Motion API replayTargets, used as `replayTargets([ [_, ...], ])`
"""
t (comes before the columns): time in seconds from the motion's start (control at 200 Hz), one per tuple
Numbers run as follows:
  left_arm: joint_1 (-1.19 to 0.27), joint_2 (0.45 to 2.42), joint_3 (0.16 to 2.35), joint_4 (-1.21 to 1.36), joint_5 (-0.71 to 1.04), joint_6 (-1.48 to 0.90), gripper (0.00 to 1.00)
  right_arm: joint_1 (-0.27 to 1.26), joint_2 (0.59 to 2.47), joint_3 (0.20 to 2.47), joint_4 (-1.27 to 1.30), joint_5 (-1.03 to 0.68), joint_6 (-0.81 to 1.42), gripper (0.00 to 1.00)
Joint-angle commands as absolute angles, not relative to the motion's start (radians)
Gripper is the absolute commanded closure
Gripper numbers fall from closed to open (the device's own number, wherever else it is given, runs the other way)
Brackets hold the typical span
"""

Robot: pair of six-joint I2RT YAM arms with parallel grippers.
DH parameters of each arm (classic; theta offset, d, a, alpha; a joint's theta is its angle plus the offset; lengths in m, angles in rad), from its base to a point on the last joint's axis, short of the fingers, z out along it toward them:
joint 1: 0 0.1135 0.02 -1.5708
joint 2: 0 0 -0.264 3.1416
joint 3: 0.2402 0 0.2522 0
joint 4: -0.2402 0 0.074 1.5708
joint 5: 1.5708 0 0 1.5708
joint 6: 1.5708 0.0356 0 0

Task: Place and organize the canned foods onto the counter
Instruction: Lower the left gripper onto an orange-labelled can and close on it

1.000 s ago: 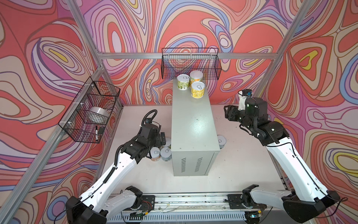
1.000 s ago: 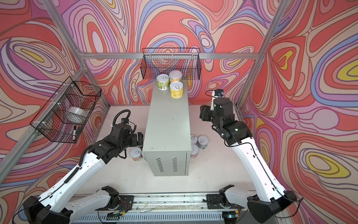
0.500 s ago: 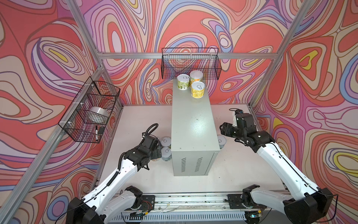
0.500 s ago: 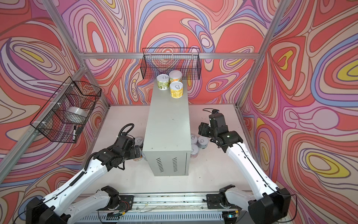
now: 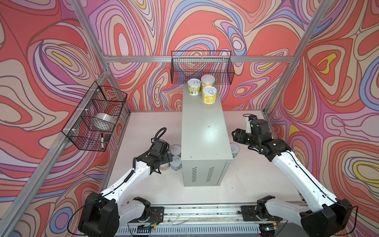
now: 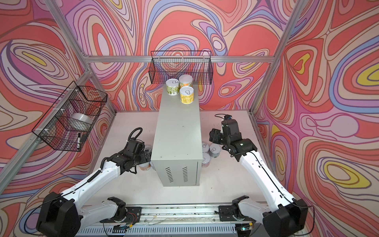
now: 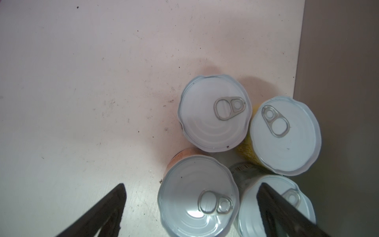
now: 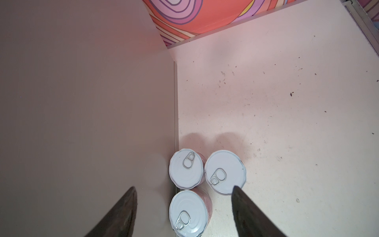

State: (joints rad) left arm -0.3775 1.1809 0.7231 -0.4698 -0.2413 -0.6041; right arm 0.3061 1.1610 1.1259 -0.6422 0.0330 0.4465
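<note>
Picking round underway: the left claw (image 7: 191, 185) is hanging wide open and empty over four tins (image 7: 214, 112) crowding together on the white surface (image 5: 143, 123), just beside the left side of the grey cabinet (image 5: 202, 133). One finger (image 7: 106, 209) is hovering over bare surface and its partner over the lid of the barcode-labelled tin (image 7: 274, 207), with the orange-labelled tin (image 7: 198, 197) lying between them. That orange-labelled tin is looking like the sensible pick, since it is standing on the open side of the group. The claw is needing a shift away from the cabinet before it drops, so that the inner finger slips into the slim gap instead of landing on a lid.

Three tins (image 5: 209, 94) are standing upright at the far edge of the cabinet's top. New arrivals are best set down upright just in front of them, in rows.

The right claw (image 8: 183, 187) is hovering partly open, gripping nothing, above three more tins (image 8: 186, 168) huddling on the white surface at the cabinet's right side. Here the outer tin (image 8: 225, 171) is offering the clearest sides for a squeeze. Centring over its lid before descending is looking wise, as the neighbouring tins are touching or nearly touching it.
</note>
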Motion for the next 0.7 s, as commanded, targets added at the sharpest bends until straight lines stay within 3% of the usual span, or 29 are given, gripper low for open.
replayTargets([
  [0.0, -0.366, 1.221, 0.721, -0.413, -0.214, -0.612, 0.0, 0.302, 1.154, 1.118, -0.63, 0.038, 0.44, 0.26],
  [0.245, -0.36, 1.308, 0.713, -0.422, -0.234, -0.636, 0.0, 0.302, 1.17, 1.105, -0.618, 0.026, 0.439, 0.26],
  [0.696, -0.331, 1.226, 0.653, -0.52, -0.288, -0.652, 0.0, 0.301, 1.189, 1.078, -0.587, 0.004, 0.441, 0.26],
])
